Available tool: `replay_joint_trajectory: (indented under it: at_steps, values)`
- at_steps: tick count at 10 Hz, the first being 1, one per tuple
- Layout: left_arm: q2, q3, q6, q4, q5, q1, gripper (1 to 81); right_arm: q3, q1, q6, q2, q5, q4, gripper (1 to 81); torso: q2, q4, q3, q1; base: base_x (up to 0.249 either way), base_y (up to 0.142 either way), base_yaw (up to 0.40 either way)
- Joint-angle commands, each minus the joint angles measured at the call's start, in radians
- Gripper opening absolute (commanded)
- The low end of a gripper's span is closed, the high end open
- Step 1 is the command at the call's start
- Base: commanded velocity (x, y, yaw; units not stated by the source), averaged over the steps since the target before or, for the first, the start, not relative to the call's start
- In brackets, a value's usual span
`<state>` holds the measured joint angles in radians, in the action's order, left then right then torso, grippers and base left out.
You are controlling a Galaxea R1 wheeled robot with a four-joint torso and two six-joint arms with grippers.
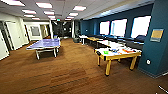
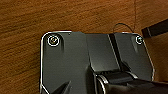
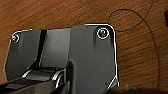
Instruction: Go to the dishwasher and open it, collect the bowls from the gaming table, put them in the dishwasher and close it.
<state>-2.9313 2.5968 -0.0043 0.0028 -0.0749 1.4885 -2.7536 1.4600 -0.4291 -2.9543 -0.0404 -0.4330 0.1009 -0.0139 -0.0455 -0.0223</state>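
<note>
The gaming table (image 1: pixel 113 57), with a white top, yellow edge and yellow legs, stands at the right of the room near a teal wall. Coloured bowls lie on its top: a bright green one (image 1: pixel 106 52) toward the near end and orange ones (image 1: pixel 127 50) farther along; the rest are too blurred to tell apart. The dishwasher is out of view. Both wrist views look down past my own dark plate onto the brown floor (image 2: pixel 25 30).
A blue table-tennis table (image 1: pixel 45 43) stands at middle left. Desks (image 1: pixel 110 44) line the bright windows behind the gaming table. White doors (image 1: pixel 15 35) are on the left wall. A thin dark cable (image 3: pixel 130 20) loops over the floor by my base.
</note>
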Motion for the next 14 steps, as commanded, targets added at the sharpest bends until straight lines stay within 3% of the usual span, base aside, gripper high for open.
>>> replay_joint_trajectory:
  at_steps: [1,14]
  values:
    - [0.009,-0.003,-0.003,-0.004,0.046,-0.064,81.1,-0.001,-0.066,-0.002,0.01,-0.055,-0.001,81.1,0.0,0.0,0.0,0.0,0.211,0.0,0.0]
    - [0.004,-0.003,-0.003,-0.004,0.044,-0.066,81.1,-0.003,-0.065,-0.002,0.01,-0.053,-0.001,81.1,0.0,0.0,0.0,0.0,0.217,0.0,0.0]
